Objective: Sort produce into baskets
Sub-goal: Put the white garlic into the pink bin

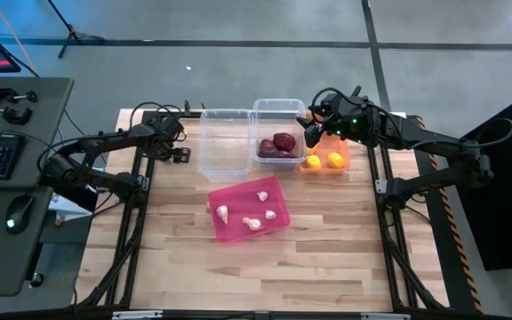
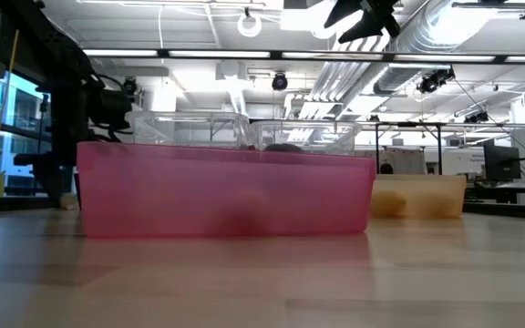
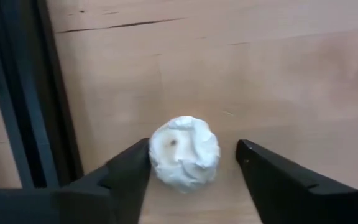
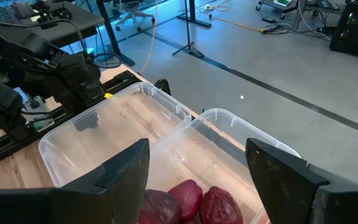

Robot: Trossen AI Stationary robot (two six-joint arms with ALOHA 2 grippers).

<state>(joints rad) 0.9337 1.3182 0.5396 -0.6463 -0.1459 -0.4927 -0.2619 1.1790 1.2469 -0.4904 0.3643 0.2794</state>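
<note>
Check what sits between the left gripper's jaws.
A white garlic bulb on bare wood, touching one jaw of the left gripper, a gap at the other; the left wrist view shows it.

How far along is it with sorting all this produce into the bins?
Mostly done, it seems. Four white garlic bulbs lie in the bright pink plastic bin, dark red beets in one clear plastic bin, yellow lemons in the orange bin. In hand: the left gripper, open, straddles one last garlic bulb on the wooden table. The second clear bin looks empty. The right gripper hovers open above the beets.
</note>
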